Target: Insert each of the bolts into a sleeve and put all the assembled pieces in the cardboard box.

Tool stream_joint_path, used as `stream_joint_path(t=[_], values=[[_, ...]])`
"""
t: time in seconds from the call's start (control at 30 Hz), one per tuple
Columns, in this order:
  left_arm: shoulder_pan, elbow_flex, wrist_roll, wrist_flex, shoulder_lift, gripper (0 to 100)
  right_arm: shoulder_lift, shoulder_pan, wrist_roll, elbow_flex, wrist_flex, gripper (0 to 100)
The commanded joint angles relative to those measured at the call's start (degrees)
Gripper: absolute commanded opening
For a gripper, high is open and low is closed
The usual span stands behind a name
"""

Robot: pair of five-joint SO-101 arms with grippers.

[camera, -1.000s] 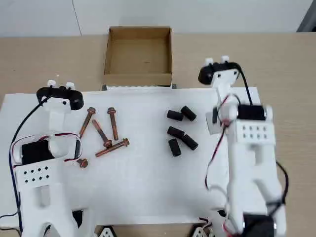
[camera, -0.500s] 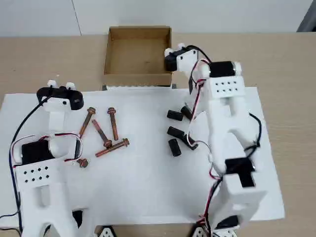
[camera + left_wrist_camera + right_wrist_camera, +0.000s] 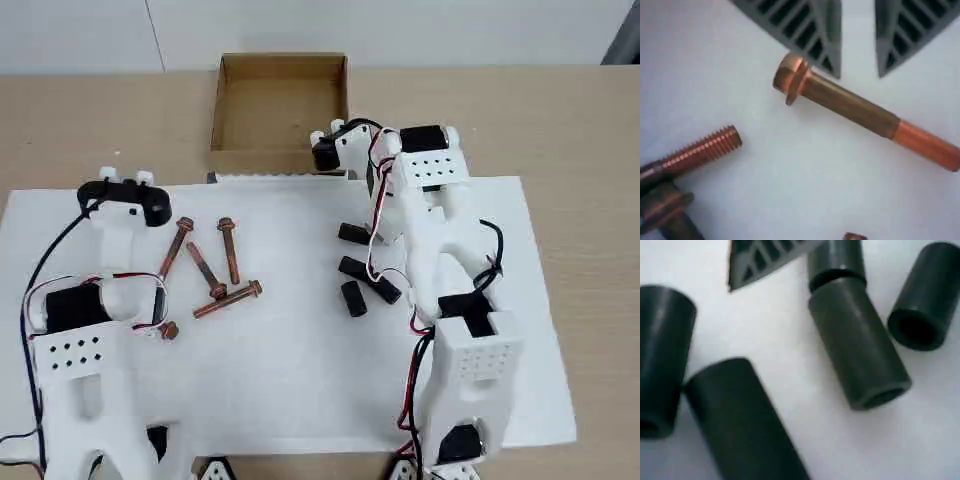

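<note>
Several copper bolts (image 3: 230, 250) lie on the white sheet at the left. My left gripper (image 3: 857, 70) hangs open just above one bolt (image 3: 855, 107), its head beside one fingertip (image 3: 832, 67). Black sleeves (image 3: 356, 267) lie scattered at centre right. My right arm (image 3: 425, 175) stretches over them, its wrist near the cardboard box (image 3: 280, 160). In the right wrist view one finger (image 3: 765, 255) of the right gripper hovers close above the sleeves (image 3: 860, 350), with no second finger beside it; nothing is held. The box stands open at the back.
The white sheet (image 3: 300, 380) covers most of the wooden table (image 3: 580, 120). A further bolt (image 3: 168, 330) lies partly under the left arm. Bare sheet separates bolts and sleeves and runs along the front.
My right arm has swung from the right side leftward and down over the sleeves, its wrist now beside the box's front corner. The left arm and the bolts have stayed put.
</note>
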Motion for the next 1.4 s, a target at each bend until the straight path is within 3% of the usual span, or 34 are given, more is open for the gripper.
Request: stream_joint_path(t=[0.0,0.73,0.9,1.37], values=[[0.00,-0.31,-0.18,0.09,-0.09,5,0.22,-0.40,1.58,-2.55,-1.98,14.1],[0.00,-0.31,-0.18,0.09,-0.09,5,10.15,-0.92,6.68,-2.55,-9.10,13.8],[0.00,0.84,-0.18,0.09,-0.09,5,11.30,-0.92,6.42,-2.55,-9.19,1.9],[0.09,-1.89,-0.35,0.53,0.09,5,-5.49,-0.31,-0.79,-2.81,0.40,0.2]])
